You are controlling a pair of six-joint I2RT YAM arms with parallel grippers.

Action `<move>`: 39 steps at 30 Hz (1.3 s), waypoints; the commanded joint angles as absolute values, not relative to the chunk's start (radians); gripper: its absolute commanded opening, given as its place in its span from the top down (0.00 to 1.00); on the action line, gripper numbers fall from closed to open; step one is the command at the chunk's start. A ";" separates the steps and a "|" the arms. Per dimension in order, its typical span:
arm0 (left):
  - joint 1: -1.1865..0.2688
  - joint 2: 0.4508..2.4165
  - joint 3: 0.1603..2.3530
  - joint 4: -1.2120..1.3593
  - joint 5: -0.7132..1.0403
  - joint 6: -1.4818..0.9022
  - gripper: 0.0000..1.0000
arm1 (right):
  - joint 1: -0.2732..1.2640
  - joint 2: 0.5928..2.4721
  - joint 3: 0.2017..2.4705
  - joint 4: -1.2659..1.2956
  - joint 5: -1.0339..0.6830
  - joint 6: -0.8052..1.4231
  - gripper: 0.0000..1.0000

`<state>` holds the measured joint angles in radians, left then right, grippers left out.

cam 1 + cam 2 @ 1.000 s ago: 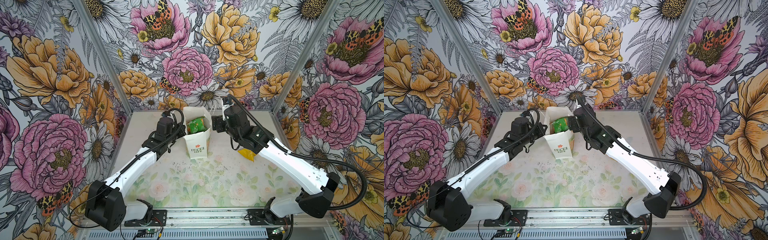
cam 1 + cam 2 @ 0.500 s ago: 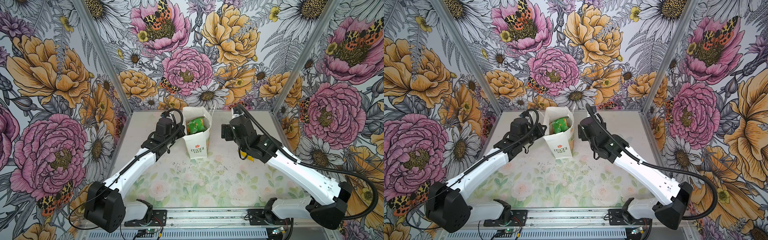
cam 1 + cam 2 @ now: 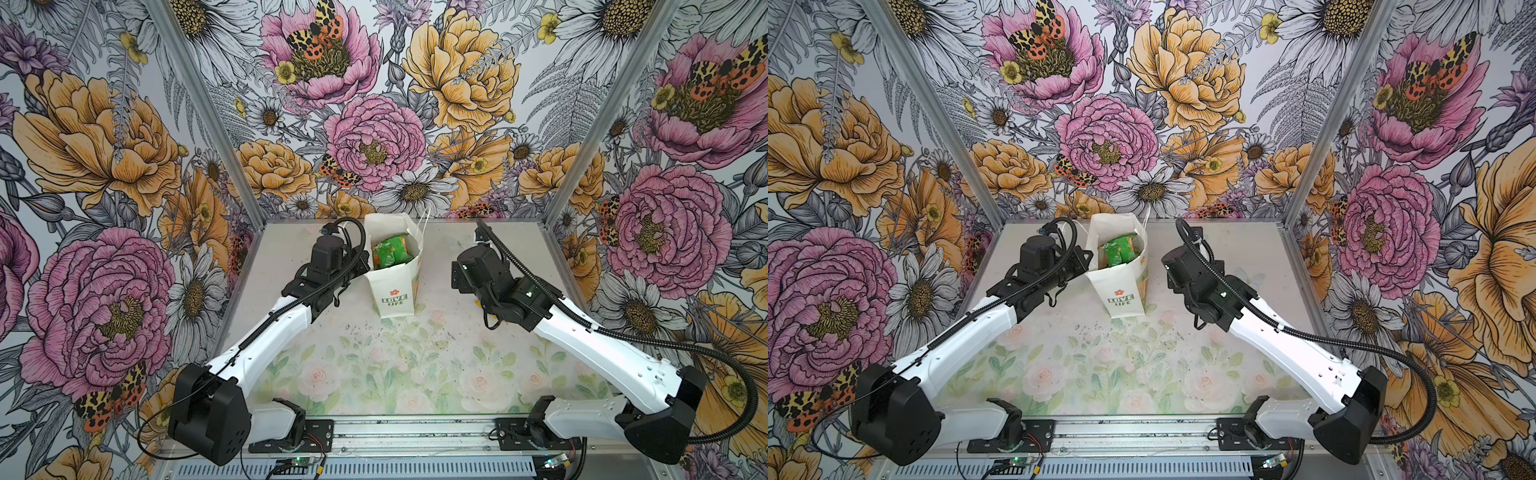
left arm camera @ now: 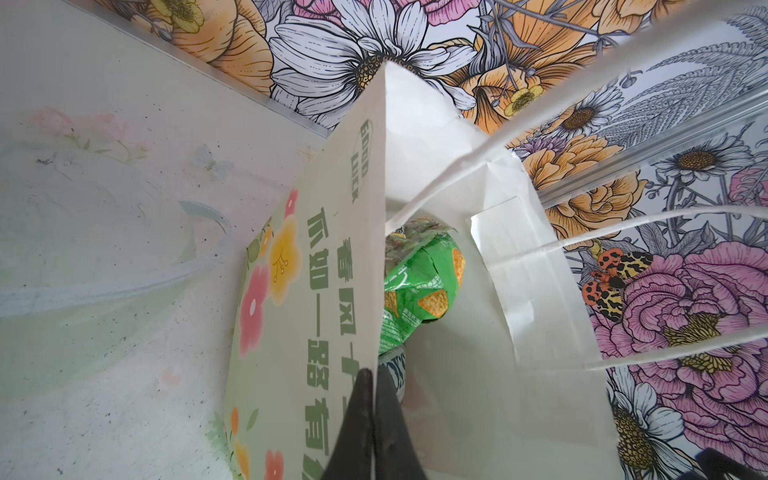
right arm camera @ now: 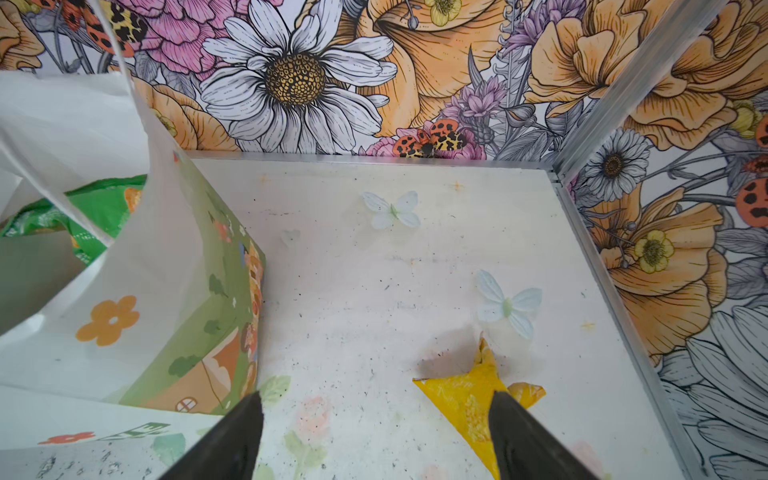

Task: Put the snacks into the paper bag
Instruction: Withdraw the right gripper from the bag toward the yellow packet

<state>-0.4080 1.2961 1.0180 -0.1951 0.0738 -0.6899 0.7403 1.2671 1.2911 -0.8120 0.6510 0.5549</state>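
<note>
We see the left gripper [image 4: 372, 376] pinched shut on the top edge of the paper bag [image 3: 395, 286]. One finger is outside the printed wide face and the other inside the mouth. The bag stands upright on the table [image 3: 374, 353], its narrow "LOVE LIFE" side turned toward the arm bases.

The right gripper [image 5: 376, 399] is on the side of the bag away from the left gripper, high over the table. Its jaws are spread wide and there is nothing between them. A yellow packet [image 5: 461, 395] lies flat on the table, clear of the bag. One finger of the right gripper covers the packet's near edge in the right wrist view, but does not touch it.

We count one bag, two white cord handles and three packets in sight. One packet is outside the bag and two are inside. In the bag a green packet [image 3: 390, 255] lies on top, seen in both top views. Beneath it we see the edge of a second packet [image 4: 397, 368] with dark lettering, near the wall that the left gripper grips.
</note>
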 commanded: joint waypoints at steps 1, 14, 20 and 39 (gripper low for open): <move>-0.400 1.276 1.022 -0.147 0.097 -0.681 1.00 | 0.715 1.238 1.272 -0.850 0.664 0.616 0.08; -0.400 1.281 1.025 -0.147 0.095 -0.681 1.00 | 0.572 1.206 1.155 -0.873 0.568 0.798 0.00; -0.401 1.290 1.027 -0.147 0.098 -0.682 1.00 | 0.454 1.180 1.091 -0.891 0.496 0.951 0.00; -0.400 1.290 1.031 -0.150 0.095 -0.681 1.00 | 0.222 1.266 1.043 -0.884 0.254 1.096 0.00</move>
<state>-0.4080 1.2980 1.0180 -0.1936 0.0757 -0.6899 0.2356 1.2518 1.0439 -0.8864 0.2821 1.0740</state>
